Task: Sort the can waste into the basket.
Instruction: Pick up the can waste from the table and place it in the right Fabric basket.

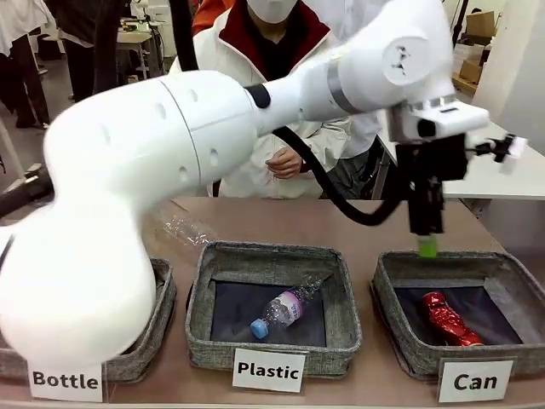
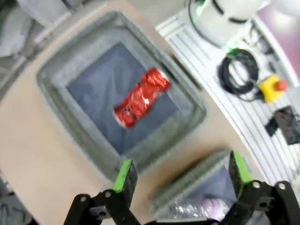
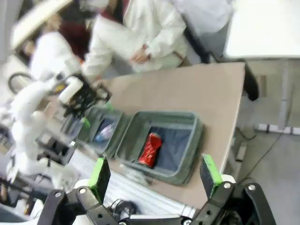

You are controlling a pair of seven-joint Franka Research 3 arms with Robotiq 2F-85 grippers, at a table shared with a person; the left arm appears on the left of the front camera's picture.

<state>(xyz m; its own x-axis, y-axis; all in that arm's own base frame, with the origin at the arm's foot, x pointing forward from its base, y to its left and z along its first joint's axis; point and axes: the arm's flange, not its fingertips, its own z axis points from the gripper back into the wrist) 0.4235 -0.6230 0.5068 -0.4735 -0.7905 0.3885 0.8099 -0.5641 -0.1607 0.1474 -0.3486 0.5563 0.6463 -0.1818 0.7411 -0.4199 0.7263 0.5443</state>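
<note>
Crumpled, shiny red can (image 1: 447,319) lies in the grey basket (image 1: 407,356).

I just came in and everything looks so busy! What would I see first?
The big white left arm stretches across the front view, its open gripper hovering over the basket labelled Can. Inside lies a shiny, crumpled red can. A clear plastic bottle lies in the middle basket.

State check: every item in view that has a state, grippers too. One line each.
Shiny red dented metal can: on its side in the Can basket, not gripped.
Grey woven-fabric Can basket: holds the red can.
Grey woven-fabric Plastic basket: holds one bottle.
Clear plastic bottle: on its side, blue cap on.
Grey woven-fabric Bottle basket: contents hidden by left arm.
Left gripper: open, empty, above Can basket.
Right gripper: open, empty.
</note>
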